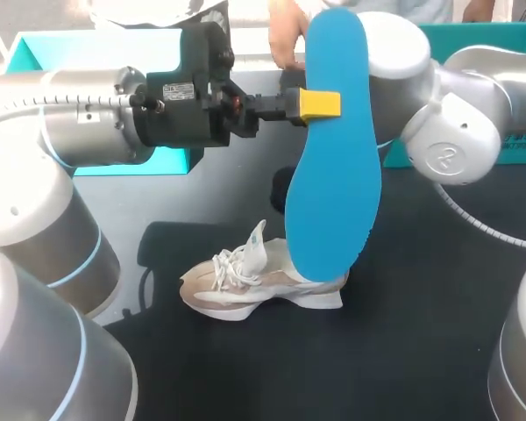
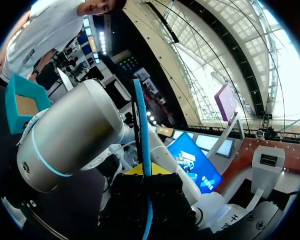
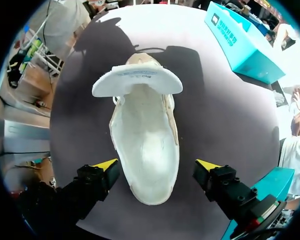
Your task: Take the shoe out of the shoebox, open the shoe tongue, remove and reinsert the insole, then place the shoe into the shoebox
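Dark counter [image 1: 438,351], with the shoe [image 1: 245,285] lying at its middle, tongue [image 3: 137,82] folded back. My left gripper [image 1: 320,103] is clamped on the blue insole [image 1: 333,193], held upright above the shoe. My right gripper [image 3: 157,167] hangs over the heel, fingers spread wide. Teal shoebox [image 1: 31,53] at the rear.

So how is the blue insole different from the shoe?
The insole is bright blue; the shoe is beige and white. The insole is flat and thin; the shoe is bulky, with laces. The insole hangs upright in the air, pinched by the left hand; the shoe sits on its sole on the table. Both are foot-shaped.
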